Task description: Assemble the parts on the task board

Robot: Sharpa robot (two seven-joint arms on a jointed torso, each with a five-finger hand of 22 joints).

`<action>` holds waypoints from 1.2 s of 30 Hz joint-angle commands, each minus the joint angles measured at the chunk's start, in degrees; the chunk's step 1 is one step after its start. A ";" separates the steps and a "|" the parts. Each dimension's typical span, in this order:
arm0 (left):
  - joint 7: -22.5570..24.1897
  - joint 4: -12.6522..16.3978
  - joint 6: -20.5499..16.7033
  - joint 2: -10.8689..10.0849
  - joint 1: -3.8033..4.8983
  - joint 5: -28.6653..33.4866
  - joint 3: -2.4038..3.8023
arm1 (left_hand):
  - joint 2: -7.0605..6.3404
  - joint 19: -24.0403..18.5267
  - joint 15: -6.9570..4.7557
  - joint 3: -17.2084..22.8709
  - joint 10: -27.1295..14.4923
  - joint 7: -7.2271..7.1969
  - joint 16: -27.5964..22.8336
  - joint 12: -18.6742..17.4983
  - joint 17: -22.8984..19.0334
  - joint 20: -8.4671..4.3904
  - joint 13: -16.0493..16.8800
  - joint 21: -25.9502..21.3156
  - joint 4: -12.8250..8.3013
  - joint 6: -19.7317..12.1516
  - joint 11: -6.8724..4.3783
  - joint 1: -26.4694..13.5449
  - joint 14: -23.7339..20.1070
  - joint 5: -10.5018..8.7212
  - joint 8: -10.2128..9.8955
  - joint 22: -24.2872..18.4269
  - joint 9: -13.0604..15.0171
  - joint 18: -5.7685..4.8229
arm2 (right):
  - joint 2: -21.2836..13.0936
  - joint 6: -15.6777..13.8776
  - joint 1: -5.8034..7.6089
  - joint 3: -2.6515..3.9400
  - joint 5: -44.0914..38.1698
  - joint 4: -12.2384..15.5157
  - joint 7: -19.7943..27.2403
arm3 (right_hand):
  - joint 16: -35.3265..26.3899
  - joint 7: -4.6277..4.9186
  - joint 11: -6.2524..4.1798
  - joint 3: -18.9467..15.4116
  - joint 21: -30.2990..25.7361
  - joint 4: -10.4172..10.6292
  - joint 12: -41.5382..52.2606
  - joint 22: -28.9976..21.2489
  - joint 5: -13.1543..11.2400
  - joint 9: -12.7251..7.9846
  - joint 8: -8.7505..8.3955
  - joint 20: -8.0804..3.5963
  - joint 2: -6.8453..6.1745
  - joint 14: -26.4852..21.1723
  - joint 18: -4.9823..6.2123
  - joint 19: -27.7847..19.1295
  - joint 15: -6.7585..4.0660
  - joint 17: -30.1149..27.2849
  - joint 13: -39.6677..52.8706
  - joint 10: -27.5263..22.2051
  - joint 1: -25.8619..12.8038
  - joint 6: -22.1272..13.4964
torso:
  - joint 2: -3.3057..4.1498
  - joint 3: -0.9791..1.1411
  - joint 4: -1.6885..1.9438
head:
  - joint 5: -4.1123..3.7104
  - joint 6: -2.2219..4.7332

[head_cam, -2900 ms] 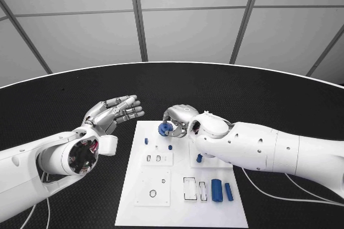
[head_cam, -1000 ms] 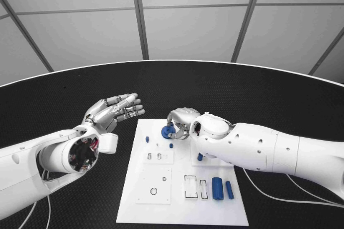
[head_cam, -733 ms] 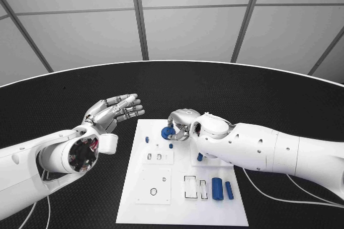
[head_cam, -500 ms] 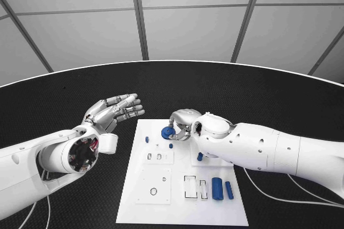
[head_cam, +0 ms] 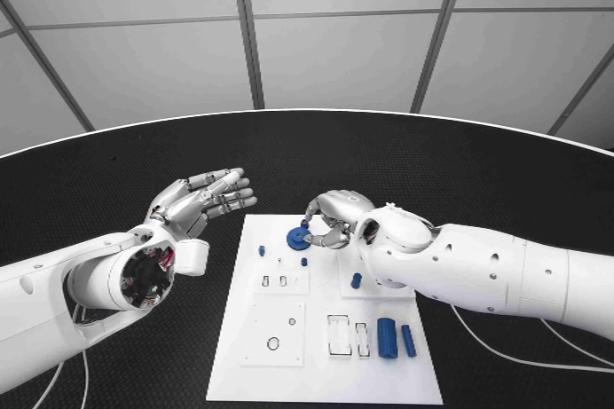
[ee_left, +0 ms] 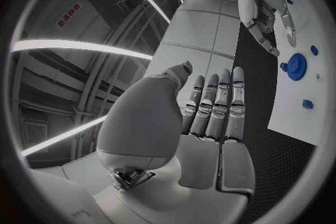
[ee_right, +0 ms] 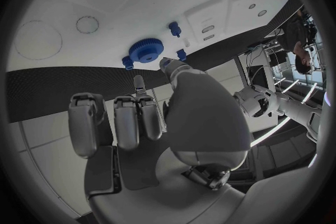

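The white task board (head_cam: pixel 320 373) lies in the middle of the table. A blue gear (head_cam: pixel 298 240) sits on its far end, also seen in the left wrist view (ee_left: pixel 297 63) and the right wrist view (ee_right: pixel 145 50). My right hand (head_cam: pixel 335 216) hovers just behind and to the right of the gear, fingers loose and apart from it, holding nothing. My left hand (head_cam: pixel 205 199) is raised to the left of the board's far corner, palm facing sideways, fingers stretched and empty. Small blue pegs (head_cam: pixel 261 249) (head_cam: pixel 304 261) (head_cam: pixel 356 280) stand on the board near the gear.
Two blue cylinders (head_cam: pixel 387 338) (head_cam: pixel 408 340) lie at the board's near right beside rectangular slots (head_cam: pixel 338 334). A plate with a round hole (head_cam: pixel 272 343) sits at the near left. My right forearm (head_cam: pixel 486 267) hangs over the board's right side.
My right hand has let go of the blue gear and drawn back to the right. The gear now rests on the board. The left hand has not moved.
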 commanded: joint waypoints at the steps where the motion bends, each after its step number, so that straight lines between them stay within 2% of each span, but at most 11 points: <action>1: 0.00 -0.24 0.03 0.00 0.00 0.00 0.00 | -0.38 -0.19 0.28 0.36 -0.31 2.60 -0.37 -0.22 0.06 0.10 -0.05 0.26 -0.14 -0.26 0.00 -0.28 -0.23 -0.17 -0.40 -0.07 -0.05 0.65 | -5.69 -4.11 0.01 -0.02 3.53 3.79 3.20 | 0.24 0.05 0.10 0.13 0.21 -0.46 0.32 13.77 0.19 0.09 -0.06 0.34 0.48 5.64 -0.48 5.42 0.10 13.62 14.83 5.74 0.25 0.43 | -0.19 0.09 -0.43 | 0.30 0.16; 6: -0.01 -0.84 0.23 0.24 -0.01 0.00 -0.01 | -0.39 -0.23 0.30 0.44 -0.36 2.60 -0.42 -0.23 0.07 0.11 -0.05 0.26 -0.21 -0.29 0.02 -0.29 -0.26 -0.17 -0.43 -0.09 -0.06 0.65 | -13.24 -6.94 0.03 -0.07 15.23 6.60 11.38 | -0.06 -0.55 -0.34 0.80 -0.88 -1.75 -0.35 12.60 -1.73 0.31 0.24 -0.56 0.26 5.41 -0.12 4.72 -1.05 12.61 14.21 5.18 2.00 1.78 | -0.54 0.19 -1.01 | 0.19 0.40; 8: 0.00 -1.10 0.38 0.39 -0.02 0.00 -0.01 | -0.39 -0.23 0.30 0.44 -0.36 2.60 -0.42 -0.23 0.07 0.11 -0.05 0.26 -0.21 -0.29 0.02 -0.29 -0.26 -0.17 -0.43 -0.09 -0.06 0.65 | -16.46 -7.38 0.03 -0.11 19.94 7.04 15.37 | -0.12 -0.82 -0.53 0.85 -1.25 -2.45 -0.72 12.21 -2.54 0.33 0.22 -0.94 -0.16 5.37 0.00 4.48 -1.47 12.45 13.88 4.88 3.01 2.05 | -0.65 0.35 -1.32 | 0.11 0.45; 14: -0.02 -1.75 0.76 1.02 -0.04 0.01 -0.02 | -0.40 -0.23 0.30 0.47 -0.36 2.60 -0.43 -0.23 0.07 0.11 -0.05 0.26 -0.24 -0.29 0.02 -0.29 -0.25 -0.16 -0.43 -0.09 -0.07 0.65 | -22.07 -7.73 -0.09 -0.51 24.52 6.67 20.86 | -0.10 -1.29 -0.96 0.56 -1.20 -3.14 -0.75 12.29 -2.47 0.33 0.12 -1.41 -0.96 5.40 -0.02 4.52 -1.98 12.58 13.86 4.87 3.92 2.18 | -0.84 0.61 -1.56 | -0.52 0.74; 16: -0.03 -1.90 0.90 1.19 -0.04 0.01 -0.02 | -0.40 -0.24 0.30 0.48 -0.36 2.59 -0.43 -0.22 0.08 0.11 -0.05 0.26 -0.26 -0.29 0.01 -0.29 -0.25 -0.16 -0.43 -0.10 -0.07 0.65 | -23.55 -7.88 -0.67 -0.69 25.22 6.19 21.91 | -0.07 -1.29 -0.99 0.41 -1.16 -3.29 -0.80 12.35 -2.42 0.29 0.00 -1.52 -1.17 5.43 -0.04 4.55 -2.05 12.70 13.82 4.83 4.14 2.06 | -0.84 0.75 -1.65 | -0.79 0.80; 19: -0.04 -2.04 0.98 1.34 -0.05 0.01 -0.02 | -0.40 -0.24 0.30 0.48 -0.36 2.59 -0.43 -0.22 0.08 0.11 -0.05 0.26 -0.26 -0.29 0.01 -0.29 -0.25 -0.16 -0.43 -0.10 -0.07 0.65 | -24.96 -8.04 -2.04 -0.82 25.71 5.81 22.58 | -0.06 -1.18 -0.96 0.24 -1.18 -3.39 -0.90 12.33 -2.37 0.22 -0.23 -1.59 -1.31 5.44 -0.04 4.54 -2.05 12.75 13.73 4.75 4.36 1.76 | -0.84 0.96 -1.79 | -0.99 0.65; 24: -0.04 -2.27 1.06 1.46 -0.06 0.01 -0.03 | -0.40 -0.24 0.30 0.48 -0.36 2.59 -0.43 -0.22 0.08 0.11 -0.05 0.26 -0.26 -0.29 0.01 -0.29 -0.25 -0.16 -0.43 -0.10 -0.07 0.65 | -25.96 -8.25 -3.97 -0.93 26.12 4.50 23.22 | -0.03 -1.09 -0.91 0.14 -1.12 -3.49 -0.90 12.40 -2.27 0.16 -0.44 -1.61 -1.35 5.46 -0.06 4.59 -1.99 12.87 13.72 4.75 4.62 1.49 | -0.83 0.94 -1.72 | -0.98 0.62; 25: -0.04 -2.32 1.06 1.47 -0.07 0.01 -0.03 | -0.40 -0.24 0.30 0.48 -0.36 2.59 -0.43 -0.22 0.08 0.11 -0.05 0.26 -0.26 -0.29 0.01 -0.29 -0.25 -0.16 -0.43 -0.10 -0.07 0.65 | -25.97 -8.20 -4.25 -0.94 26.16 4.20 23.25 | -0.03 -1.09 -0.91 0.14 -1.12 -3.49 -0.90 12.40 -2.27 0.16 -0.44 -1.61 -1.35 5.46 -0.06 4.59 -1.99 12.87 13.72 4.75 4.62 1.49 | -0.81 1.07 -1.71 | -0.96 0.61; 30: -0.02 -2.48 1.09 1.52 -0.07 0.01 -0.03 | -0.40 -0.24 0.30 0.48 -0.36 2.59 -0.43 -0.22 0.08 0.11 -0.05 0.26 -0.26 -0.29 0.01 -0.29 -0.25 -0.16 -0.43 -0.10 -0.07 0.65 | -25.30 -7.67 -4.83 -0.97 26.25 3.19 22.81 | 0.06 -1.05 -0.88 0.14 -1.01 -3.55 -0.72 12.52 -2.24 0.13 -0.54 -1.60 -1.31 5.53 -0.10 4.66 -1.95 13.16 13.89 4.90 4.77 1.36 | -0.85 0.90 -1.65 | -1.05 0.50; 34: -0.01 -2.54 1.11 1.54 -0.07 0.01 -0.03 | -0.40 -0.24 0.30 0.48 -0.36 2.59 -0.43 -0.22 0.08 0.11 -0.05 0.26 -0.26 -0.29 0.01 -0.29 -0.25 -0.16 -0.43 -0.10 -0.07 0.65 | -24.35 -7.17 -4.99 -0.97 26.27 2.38 22.01 | 0.10 -0.96 -0.81 0.29 -0.93 -3.82 -0.59 12.62 -1.99 0.10 -0.68 -1.55 -1.09 5.56 -0.13 4.72 -1.86 13.29 14.01 5.01 5.34 1.28 | -0.82 0.91 -1.60 | -1.10 0.42; 36: -0.01 -2.54 1.10 1.54 -0.07 0.01 -0.03 | -0.40 -0.24 0.30 0.48 -0.36 2.59 -0.43 -0.22 0.08 0.11 -0.05 0.26 -0.26 -0.29 0.01 -0.29 -0.25 -0.16 -0.43 -0.10 -0.07 0.65 | -23.87 -6.91 -5.02 -0.97 26.27 1.98 21.52 | 0.13 -0.93 -0.77 0.45 -0.87 -4.01 -0.56 12.69 -1.77 0.10 -0.72 -1.53 -0.95 5.59 -0.15 4.77 -1.83 13.41 14.03 5.03 5.68 1.30 | -0.82 0.83 -1.61 | -1.14 0.30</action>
